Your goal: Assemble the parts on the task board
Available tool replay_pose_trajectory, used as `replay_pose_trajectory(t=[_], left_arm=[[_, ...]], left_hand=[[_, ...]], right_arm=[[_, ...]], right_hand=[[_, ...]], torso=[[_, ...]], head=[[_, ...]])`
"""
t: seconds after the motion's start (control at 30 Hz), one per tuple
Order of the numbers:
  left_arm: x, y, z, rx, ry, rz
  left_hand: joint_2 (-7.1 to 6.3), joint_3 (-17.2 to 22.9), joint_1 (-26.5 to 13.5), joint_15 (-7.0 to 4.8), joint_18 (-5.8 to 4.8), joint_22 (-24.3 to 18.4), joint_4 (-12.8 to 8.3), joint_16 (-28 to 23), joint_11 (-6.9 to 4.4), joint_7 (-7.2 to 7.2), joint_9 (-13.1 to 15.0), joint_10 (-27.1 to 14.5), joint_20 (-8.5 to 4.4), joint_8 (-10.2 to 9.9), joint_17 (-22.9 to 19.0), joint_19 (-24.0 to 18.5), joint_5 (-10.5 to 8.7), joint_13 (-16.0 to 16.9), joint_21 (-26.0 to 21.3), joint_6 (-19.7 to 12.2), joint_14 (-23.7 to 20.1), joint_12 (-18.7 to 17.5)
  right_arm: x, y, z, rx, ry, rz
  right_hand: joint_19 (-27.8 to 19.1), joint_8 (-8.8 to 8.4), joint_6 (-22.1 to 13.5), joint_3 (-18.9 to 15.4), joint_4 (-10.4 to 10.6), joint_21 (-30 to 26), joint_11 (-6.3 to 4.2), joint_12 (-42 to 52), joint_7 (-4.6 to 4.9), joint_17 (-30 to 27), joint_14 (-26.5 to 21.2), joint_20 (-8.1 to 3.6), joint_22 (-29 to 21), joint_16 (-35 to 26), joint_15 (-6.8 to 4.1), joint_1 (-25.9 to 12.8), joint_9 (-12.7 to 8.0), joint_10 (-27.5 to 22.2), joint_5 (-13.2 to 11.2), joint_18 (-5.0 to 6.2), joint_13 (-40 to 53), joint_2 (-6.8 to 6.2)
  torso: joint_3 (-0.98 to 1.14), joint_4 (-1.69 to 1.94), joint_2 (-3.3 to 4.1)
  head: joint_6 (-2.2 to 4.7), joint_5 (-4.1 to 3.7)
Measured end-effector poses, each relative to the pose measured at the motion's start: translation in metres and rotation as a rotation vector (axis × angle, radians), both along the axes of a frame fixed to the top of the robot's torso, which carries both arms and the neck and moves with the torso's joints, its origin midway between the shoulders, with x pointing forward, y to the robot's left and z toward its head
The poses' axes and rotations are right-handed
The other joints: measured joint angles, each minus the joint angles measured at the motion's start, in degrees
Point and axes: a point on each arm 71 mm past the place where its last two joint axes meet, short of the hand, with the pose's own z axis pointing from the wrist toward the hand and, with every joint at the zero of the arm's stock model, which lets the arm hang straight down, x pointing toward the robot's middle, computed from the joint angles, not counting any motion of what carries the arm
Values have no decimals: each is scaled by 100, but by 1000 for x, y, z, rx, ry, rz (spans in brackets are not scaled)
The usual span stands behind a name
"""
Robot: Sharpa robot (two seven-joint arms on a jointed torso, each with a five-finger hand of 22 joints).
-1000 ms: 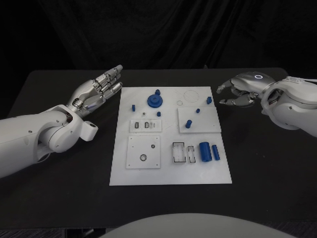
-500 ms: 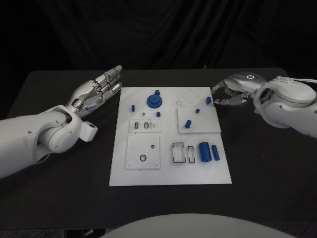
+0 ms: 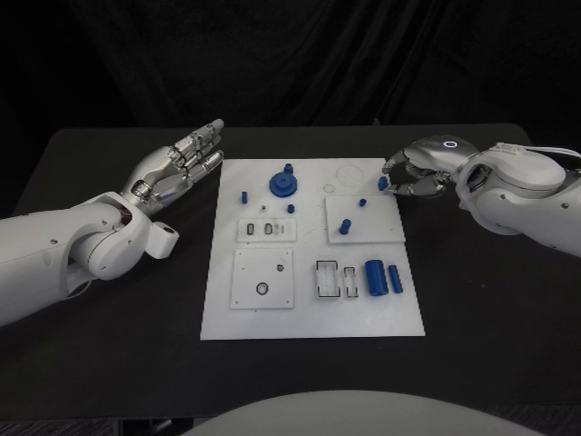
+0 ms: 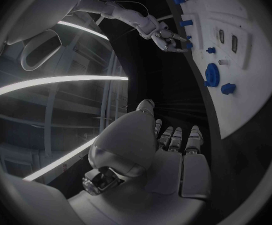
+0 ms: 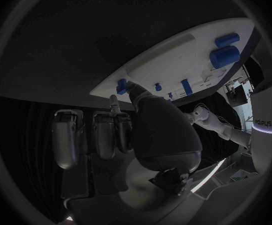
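From the left: my left hand (image 3: 180, 169) hovers over the black table (image 3: 94, 363) just beside the far-left edge of the task board (image 3: 310, 318). Its fingers are straight, apart, and hold nothing. I think it can wait there.

On the board I see the blue gear (image 3: 284, 184) at the far side, small blue pegs near it, and two blue cylinders (image 3: 384, 277) toward the near right.

My right hand (image 3: 415, 174) is at the far-right edge of the board, with fingers curled toward a small blue peg (image 3: 382, 183). I cannot tell if the fingertips already pinch it. To do this step well, I should close slowly on the peg and lift it straight, so it does not tip.

The right wrist view shows what the head view does too: a fingertip (image 5: 130, 86) just beside the peg, maybe touching. The left wrist view shows the flat left palm clearly.
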Motion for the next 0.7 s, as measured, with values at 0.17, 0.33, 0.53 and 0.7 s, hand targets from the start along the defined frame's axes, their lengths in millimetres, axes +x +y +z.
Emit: replay_pose_trajectory(t=[0.17, 0.33, 0.53, 0.7], left_arm=[[0, 0, 0, 0, 1, -1], [0, 0, 0, -1, 1, -2], [0, 0, 0, -1, 2, -3], [-1, 0, 0, -1, 2, -3]], left_hand=[[0, 24, 0, 0, 0, 0, -24, 0, 0, 0, 0, 0, 0, 0, 1, 0, 0, 0, 0, 0, 0, 0], [0, 40, 0, 0, 0, 0, -8, 0, 0, 0, 0, 0, 21, 0, 1, 21, 0, 0, 0, 0, 0, 0], [0, 40, 0, 0, 1, 0, -8, 0, 0, 21, 0, 0, 21, 0, 2, 21, 0, 0, 0, 21, 0, 0], [19, 40, 19, 0, 0, 0, -8, 0, 0, 21, 0, 0, 21, 0, 3, 21, 0, 0, 0, 21, 0, 0]], right_arm=[[1, 1, 0, -1, 0, 1], [2, 2, -1, -3, 1, 1], [4, 3, -1, -7, 5, 0], [5, 5, -3, -10, 10, 1]], right_hand=[[0, 0, 0, 0, 0, 0, 0, 0, 0, 0, 0, 0, 0, 0, 0, 0, -21, 0, -75, 0, 0, 0], [0, 0, 0, 0, 0, 0, 0, 0, 0, 0, 0, 0, 0, 0, 0, 0, -29, 0, -117, 0, 0, 0], [0, 0, 13, 0, 0, -26, 0, 0, 12, 0, 0, 0, 0, 0, 0, 0, -33, 0, -140, 0, 0, 0], [0, 0, 41, 0, 0, -47, 0, 0, 40, 0, 0, 0, -1, 0, 0, 0, -38, 0, -182, 0, 0, 0]], torso=[[0, 0, 0], [0, 0, 0], [-1, 1, 0], [-1, 2, 1]], head=[[-13, -1], [-26, 5], [-35, 7], [-48, 12]])
